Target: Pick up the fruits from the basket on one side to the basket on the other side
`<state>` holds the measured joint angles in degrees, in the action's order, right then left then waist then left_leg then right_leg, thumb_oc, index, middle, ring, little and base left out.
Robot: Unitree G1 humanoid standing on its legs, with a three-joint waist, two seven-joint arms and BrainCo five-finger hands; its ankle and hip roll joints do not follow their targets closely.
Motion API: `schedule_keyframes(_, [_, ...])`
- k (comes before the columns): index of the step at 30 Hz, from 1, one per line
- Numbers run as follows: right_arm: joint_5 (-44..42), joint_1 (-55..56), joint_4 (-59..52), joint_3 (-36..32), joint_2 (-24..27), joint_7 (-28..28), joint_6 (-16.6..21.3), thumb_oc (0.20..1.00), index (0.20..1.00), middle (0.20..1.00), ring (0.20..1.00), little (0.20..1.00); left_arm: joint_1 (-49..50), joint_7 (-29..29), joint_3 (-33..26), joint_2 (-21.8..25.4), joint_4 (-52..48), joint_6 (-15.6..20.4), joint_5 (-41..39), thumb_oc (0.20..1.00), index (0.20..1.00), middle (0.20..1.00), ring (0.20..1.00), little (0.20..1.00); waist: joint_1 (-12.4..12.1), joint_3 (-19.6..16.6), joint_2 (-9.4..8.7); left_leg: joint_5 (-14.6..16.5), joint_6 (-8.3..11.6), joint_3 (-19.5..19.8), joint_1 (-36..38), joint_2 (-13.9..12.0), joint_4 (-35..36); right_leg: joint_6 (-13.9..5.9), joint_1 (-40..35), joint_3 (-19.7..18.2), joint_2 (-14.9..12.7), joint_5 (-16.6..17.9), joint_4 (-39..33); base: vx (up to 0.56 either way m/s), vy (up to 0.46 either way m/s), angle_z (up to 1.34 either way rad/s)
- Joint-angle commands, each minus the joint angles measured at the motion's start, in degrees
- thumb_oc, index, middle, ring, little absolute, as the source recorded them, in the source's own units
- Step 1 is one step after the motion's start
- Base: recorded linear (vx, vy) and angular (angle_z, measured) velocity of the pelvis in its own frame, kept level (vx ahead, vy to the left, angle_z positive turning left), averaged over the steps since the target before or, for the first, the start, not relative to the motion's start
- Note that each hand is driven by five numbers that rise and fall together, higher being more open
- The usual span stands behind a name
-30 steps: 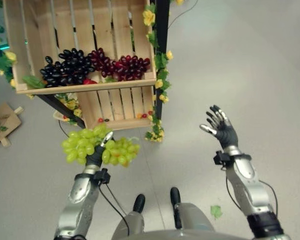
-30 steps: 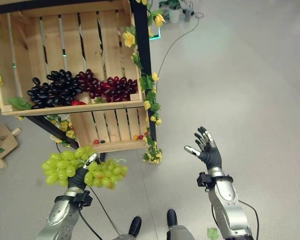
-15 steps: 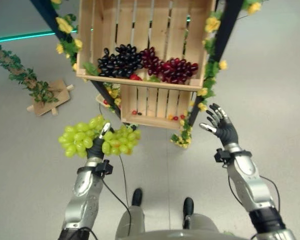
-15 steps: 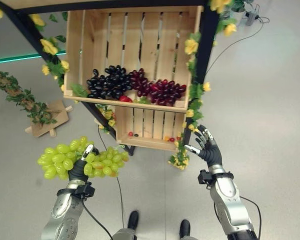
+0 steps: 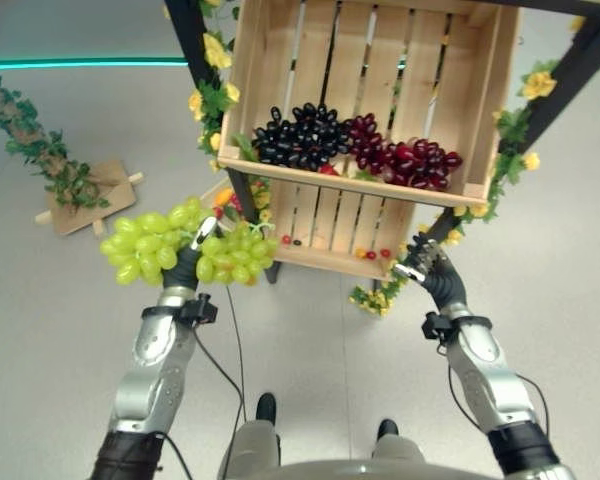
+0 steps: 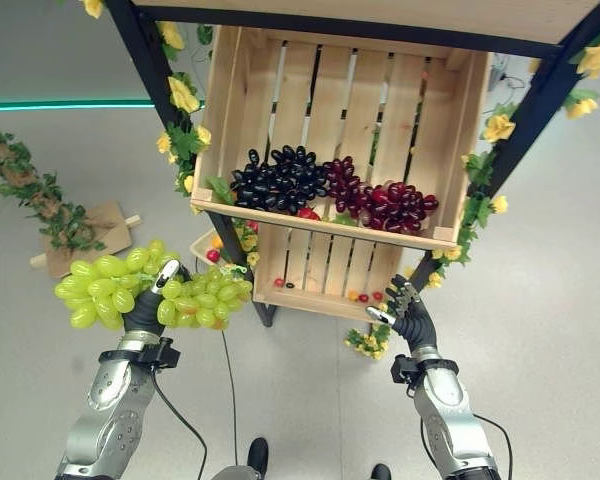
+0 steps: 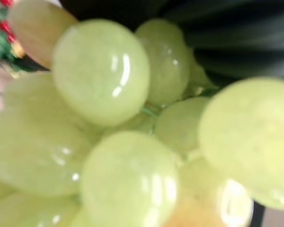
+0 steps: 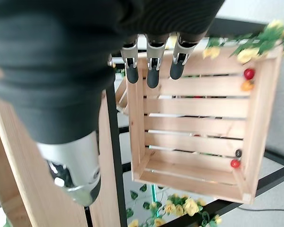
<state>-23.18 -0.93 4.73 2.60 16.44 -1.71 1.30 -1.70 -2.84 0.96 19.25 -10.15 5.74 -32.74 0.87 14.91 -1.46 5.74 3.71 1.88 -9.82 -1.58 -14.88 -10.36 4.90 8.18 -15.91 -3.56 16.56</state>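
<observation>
Left robot hand (image 6: 145, 308) raised, fingers curled round a bunch of green grapes (image 6: 110, 287), held in the air left of the wooden crates. Upper crate (image 6: 310, 95) holds black grapes (image 6: 278, 180) and red grapes (image 6: 385, 205) side by side. Lower crate (image 6: 320, 268) holds a few small loose fruits. Right robot hand (image 6: 408, 318) empty, fingers relaxed, spread, just before the lower crate's right corner. No legible writing.

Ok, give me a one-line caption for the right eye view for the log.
Left robot hand holds green grapes before a wooden crate of dark grapes and red grapes; right robot hand open.
</observation>
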Motion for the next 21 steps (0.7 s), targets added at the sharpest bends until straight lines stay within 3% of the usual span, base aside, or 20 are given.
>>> schedule_keyframes(1, [0.13,-2.73,-0.13,0.64,0.61,0.30,2.13,1.000,1.000,1.000,1.000,1.000,-1.74,-0.07,-1.96,2.11,-7.14,4.32,1.28,0.200,0.200,0.200,0.200,0.200,0.29,-2.46,1.74,-0.14,0.18,1.40,2.88,-1.21,7.27,-0.58,3.88,-0.95,2.52,-3.80,7.09,0.06,0.007,-0.29])
schedule_keyframes(2, [0.11,-2.82,-0.03,0.64,0.58,0.31,2.18,1.000,1.000,1.000,1.000,1.000,-1.82,-0.06,-1.96,2.16,-7.06,4.37,1.26,0.200,0.200,0.200,0.200,0.200,0.43,-2.24,1.81,-0.09,0.20,1.57,3.15,-1.30,7.32,-0.55,3.30,-0.69,2.63,-3.72,6.61,0.08,-0.068,-0.37])
schedule_keyframes(3, [0.21,-2.40,0.71,1.10,0.63,0.40,1.94,1.000,1.000,1.000,1.000,1.000,-2.35,-0.06,-2.16,2.66,-7.15,3.80,1.65,0.200,0.200,0.200,0.200,0.200,0.07,-2.29,1.48,0.83,0.47,1.74,2.81,-0.94,5.98,-0.64,1.31,1.15,0.69,-3.76,-0.11,0.07,-0.088,-0.16])
schedule_keyframes(6, [0.39,-3.26,2.49,1.84,1.65,0.50,1.63,1.000,1.000,1.000,1.000,1.000,-3.33,0.72,-0.45,3.21,-6.85,3.42,1.63,0.200,0.200,0.200,0.200,0.200,-0.58,-4.10,0.45,0.45,1.57,0.51,2.84,-1.96,5.97,-0.05,-3.07,2.61,2.16,-4.14,-7.46,0.08,-0.107,0.03])
schedule_keyframes(12, [-0.56,-2.10,3.93,1.68,2.39,0.98,0.14,1.000,1.000,1.000,1.000,1.000,-6.01,3.34,3.96,3.31,-9.32,1.38,-2.49,0.200,0.200,0.200,0.200,0.200,0.20,-5.61,0.35,0.14,2.98,0.36,3.61,-3.55,5.95,1.32,-7.26,2.93,3.40,-5.58,-11.36,0.04,-0.081,-0.10])
schedule_keyframes(21, [-0.48,-0.61,6.95,2.25,3.82,1.91,-0.73,1.000,1.000,1.000,1.000,1.000,-15.03,1.76,5.38,4.59,-6.77,2.00,-5.85,0.200,0.200,0.200,0.200,0.200,2.27,-5.78,1.24,0.08,4.70,0.28,5.48,-5.63,4.65,2.98,-11.56,2.61,5.32,-6.90,-14.20,0.01,-0.076,-0.08])
